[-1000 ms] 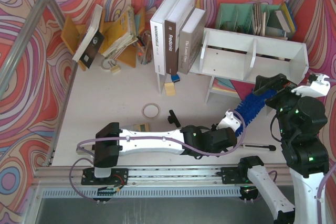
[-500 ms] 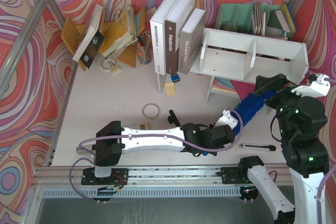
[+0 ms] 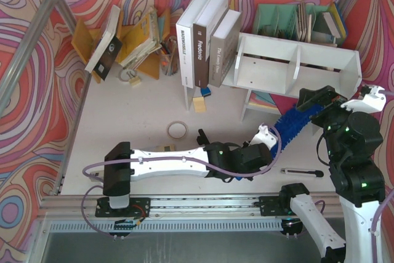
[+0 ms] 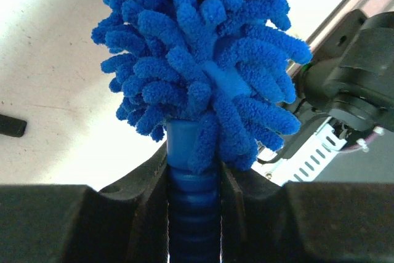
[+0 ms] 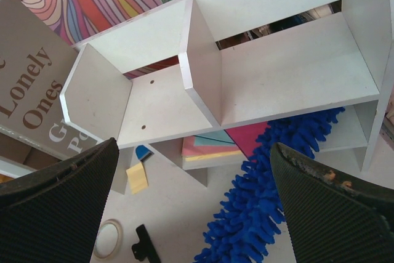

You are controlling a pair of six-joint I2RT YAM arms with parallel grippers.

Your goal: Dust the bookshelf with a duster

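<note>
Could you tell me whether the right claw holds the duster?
No, the right claw is open; the left claw grips the duster.

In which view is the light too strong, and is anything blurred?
Left wrist view: the table behind the duster is washed out almost white, the duster itself sharp, the jaws nearly black. Right wrist view: the bookshelf evenly lit and sharp. Top view: even light, no blur.

Books (image 3: 206, 38) stand left of the bookshelf (image 3: 326, 69), the duster (image 3: 294, 125) before it.
</note>
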